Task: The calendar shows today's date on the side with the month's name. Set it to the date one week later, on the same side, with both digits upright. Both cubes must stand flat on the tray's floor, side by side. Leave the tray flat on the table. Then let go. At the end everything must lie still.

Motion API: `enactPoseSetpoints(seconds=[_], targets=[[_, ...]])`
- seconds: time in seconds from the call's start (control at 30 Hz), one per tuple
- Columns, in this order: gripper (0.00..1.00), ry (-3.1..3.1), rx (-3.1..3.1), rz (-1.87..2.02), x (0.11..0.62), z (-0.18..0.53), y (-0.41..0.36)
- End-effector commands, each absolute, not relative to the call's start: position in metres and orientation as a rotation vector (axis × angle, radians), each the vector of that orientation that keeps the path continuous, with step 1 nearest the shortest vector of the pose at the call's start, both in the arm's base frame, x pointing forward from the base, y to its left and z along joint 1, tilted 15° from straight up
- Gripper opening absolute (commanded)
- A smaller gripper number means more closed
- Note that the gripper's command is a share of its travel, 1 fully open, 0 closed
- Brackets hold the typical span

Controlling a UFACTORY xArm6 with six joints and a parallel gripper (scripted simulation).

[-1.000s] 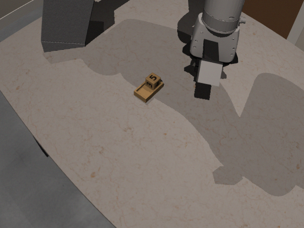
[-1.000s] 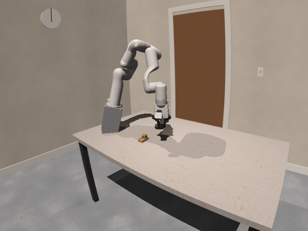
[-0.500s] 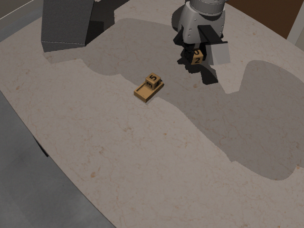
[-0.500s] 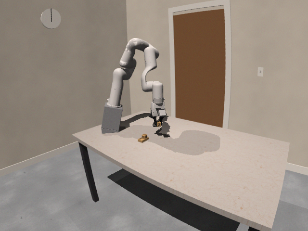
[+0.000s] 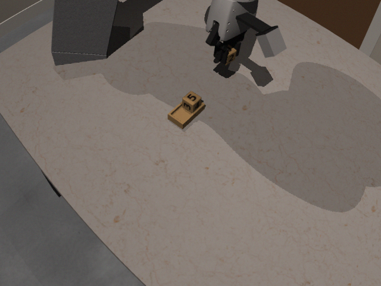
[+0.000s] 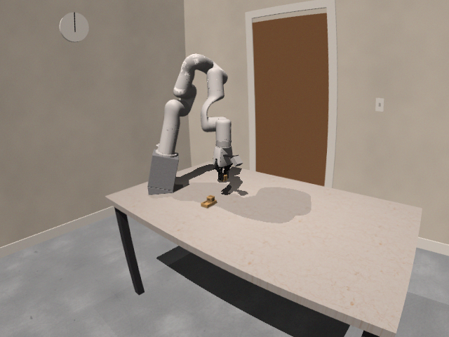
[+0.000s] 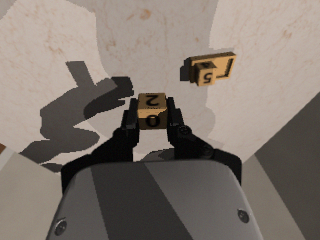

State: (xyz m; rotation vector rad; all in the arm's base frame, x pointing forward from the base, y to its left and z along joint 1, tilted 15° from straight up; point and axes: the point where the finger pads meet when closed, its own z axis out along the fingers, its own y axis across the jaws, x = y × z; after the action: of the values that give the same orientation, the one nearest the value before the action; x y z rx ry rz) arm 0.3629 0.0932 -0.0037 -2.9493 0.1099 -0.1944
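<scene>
Looking from the top, I see my fingers [image 5: 227, 56] clamping one cube [image 5: 231, 55] above the tabletop [image 5: 190, 196], well beyond the tray [image 5: 181, 117], where the other cube [image 5: 191, 102] shows 5 upward. Wrist view: the held cube [image 7: 151, 110] shows 2 and 0.

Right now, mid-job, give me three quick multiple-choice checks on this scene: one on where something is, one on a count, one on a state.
1. Where is the cube showing 2 and 0?
A. In the tray
B. Between the gripper's fingers, above the table
C. Lying on the table beside the tray

2. How many cubes stand in the tray?
A. None
B. One
C. Two

3. What is the gripper's state?
A. Open wide, holding nothing
B. Shut on nothing
C. Shut on a cube

Answers:
1 B: the wrist view shows the cube in the gripper, clear of the table.
2 B: only the cube with 5 on top sits at one end of the tray; the other end is vacant.
3 C: both fingers press the cube's sides.
</scene>
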Motion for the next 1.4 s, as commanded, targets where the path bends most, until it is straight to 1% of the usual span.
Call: enactPoseSetpoints(seconds=[0.0, 0.8, 1.2, 1.37], targets=[[0.27, -0.052, -2.928, -0.254, 0.350, -0.003, 0.094], [0.27, -0.071, -2.930, -0.256, 0.349, -0.007, 0.095], [0.27, -0.071, -2.930, -0.257, 0.353, -0.035, 0.101], [0.27, -0.071, -2.930, -0.257, 0.357, -0.058, 0.105]])
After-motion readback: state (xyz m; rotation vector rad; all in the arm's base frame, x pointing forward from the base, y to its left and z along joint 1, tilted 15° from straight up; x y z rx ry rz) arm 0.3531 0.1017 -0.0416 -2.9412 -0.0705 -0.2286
